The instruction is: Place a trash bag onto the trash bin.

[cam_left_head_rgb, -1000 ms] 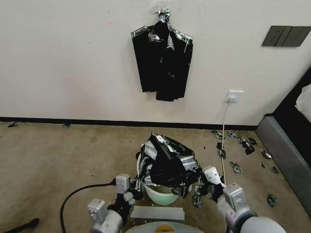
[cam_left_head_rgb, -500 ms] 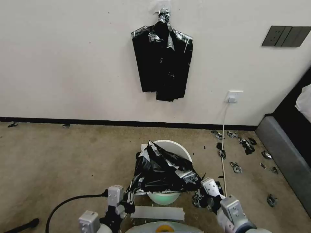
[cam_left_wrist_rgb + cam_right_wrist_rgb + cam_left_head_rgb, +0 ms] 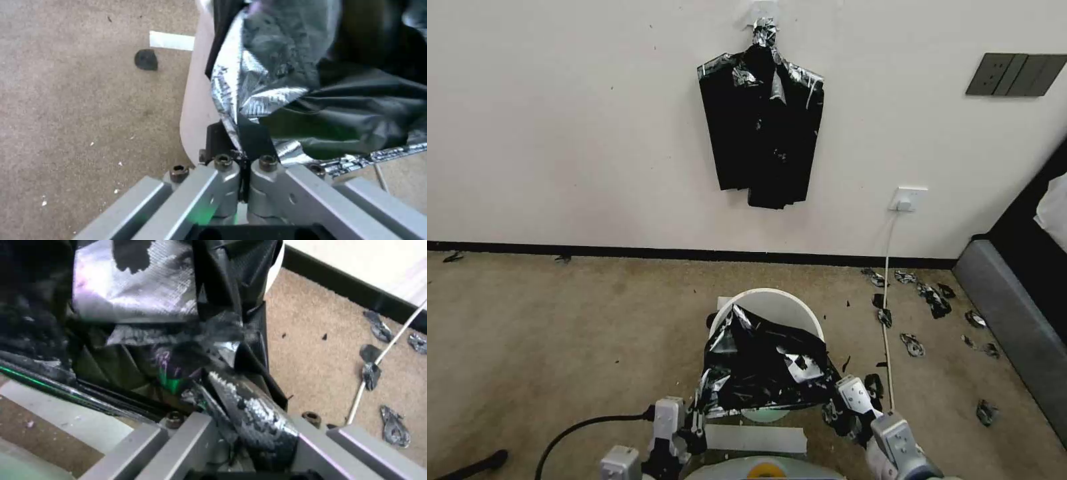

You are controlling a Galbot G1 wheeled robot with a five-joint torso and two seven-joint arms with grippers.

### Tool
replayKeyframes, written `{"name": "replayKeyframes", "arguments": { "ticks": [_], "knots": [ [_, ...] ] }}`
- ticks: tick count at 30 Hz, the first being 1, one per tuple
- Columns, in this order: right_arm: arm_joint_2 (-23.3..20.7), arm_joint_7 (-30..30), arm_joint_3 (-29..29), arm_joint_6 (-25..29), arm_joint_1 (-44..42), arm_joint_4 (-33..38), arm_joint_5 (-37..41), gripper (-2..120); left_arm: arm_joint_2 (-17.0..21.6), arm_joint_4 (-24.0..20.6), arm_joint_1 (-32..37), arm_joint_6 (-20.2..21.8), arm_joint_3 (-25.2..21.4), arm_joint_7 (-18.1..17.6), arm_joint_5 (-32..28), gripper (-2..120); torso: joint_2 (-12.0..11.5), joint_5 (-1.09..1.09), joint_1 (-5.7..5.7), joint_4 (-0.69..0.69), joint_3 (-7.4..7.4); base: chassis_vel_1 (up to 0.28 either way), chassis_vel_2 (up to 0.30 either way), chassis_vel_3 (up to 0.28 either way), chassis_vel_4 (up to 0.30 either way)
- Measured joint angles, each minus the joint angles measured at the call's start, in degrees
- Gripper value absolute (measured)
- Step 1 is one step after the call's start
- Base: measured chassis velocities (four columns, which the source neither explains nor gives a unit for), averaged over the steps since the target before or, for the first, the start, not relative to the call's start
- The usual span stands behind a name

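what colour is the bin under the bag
Cream-white; the trash bin rim shows best in the head view, behind the black trash bag.

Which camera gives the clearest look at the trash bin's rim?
The head view: the trash bin shows its far rim as an open arc behind the trash bag. The left wrist view shows one side wall; the right wrist view a sliver of rim.
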Motion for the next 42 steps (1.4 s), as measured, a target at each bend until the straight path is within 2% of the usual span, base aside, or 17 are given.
{"name": "replayKeyframes", "arguments": {
  "ticks": [17, 32, 35, 36, 37, 39, 40, 41, 42],
  "knots": [
    [1.9, -0.5, -0.7, 1.0, 2.4, -5.0, -0.8, 0, -2.3, 8.1, -4.7, -2.0, 0.2, 2.0, 0.8, 0, 0.0, 0.00, 0.00, 0.00, 0.00, 0.000, 0.000, 0.000, 0.000],
    [2.2, -2.2, -0.2, 1.2, 2.9, -6.4, -1.9, 2, -2.6, 10.0, -6.5, -2.5, -0.8, 3.4, 0.8, 0, 0.0, 0.00, 0.00, 0.00, 0.00, 0.000, 0.000, 0.000, 0.000],
    [1.9, -2.8, 0.4, 0.9, 2.4, -5.8, -2.2, 14, -2.4, 9.0, -5.9, -2.3, -1.0, 4.0, 1.2, 13, 0.0, 0.00, 0.00, 0.00, 0.00, 0.000, 0.000, 0.000, 0.000],
    [1.9, -2.8, 0.4, 0.9, 2.4, -5.8, -2.2, 14, -2.4, 9.0, -5.9, -2.3, -1.0, 4.0, 1.2, 13, 0.0, 0.00, 0.00, 0.00, 0.00, 0.000, 0.000, 0.000, 0.000],
    [1.8, -3.1, 0.6, 0.6, 2.2, -5.5, -2.2, 20, -2.3, 8.8, -5.8, -2.1, -1.1, 4.2, 1.4, 17, 0.0, 0.00, 0.00, 0.00, 0.00, 0.000, 0.000, 0.000, 0.000],
    [1.5, -3.6, 0.9, -0.3, 1.9, -4.7, -2.2, 30, -1.7, 8.3, -5.5, -1.6, -1.8, 4.9, 1.7, 29, 0.0, 0.00, 0.00, 0.00, 0.00, 0.000, 0.000, 0.000, 0.000],
    [1.4, -3.7, 1.0, -0.7, 1.8, -4.5, -2.2, 35, -1.5, 8.1, -5.4, -1.5, -2.1, 5.1, 1.9, 32, 0.0, 0.00, 0.00, 0.00, 0.00, 0.000, 0.000, 0.000, 0.000],
    [1.4, -3.7, 1.0, -0.7, 1.8, -4.5, -2.2, 35, -1.5, 8.1, -5.4, -1.5, -2.1, 5.1, 1.9, 32, 0.0, 0.00, 0.00, 0.00, 0.00, 0.000, 0.000, 0.000, 0.000],
    [1.2, -3.8, 1.1, -1.3, 1.6, -4.0, -2.2, 40, -1.2, 7.8, -5.2, -1.4, -2.4, 5.4, 2.0, 38, 0.0, 0.00, 0.00, 0.00, 0.00, 0.000, 0.000, 0.000, 0.000]
  ]
}}
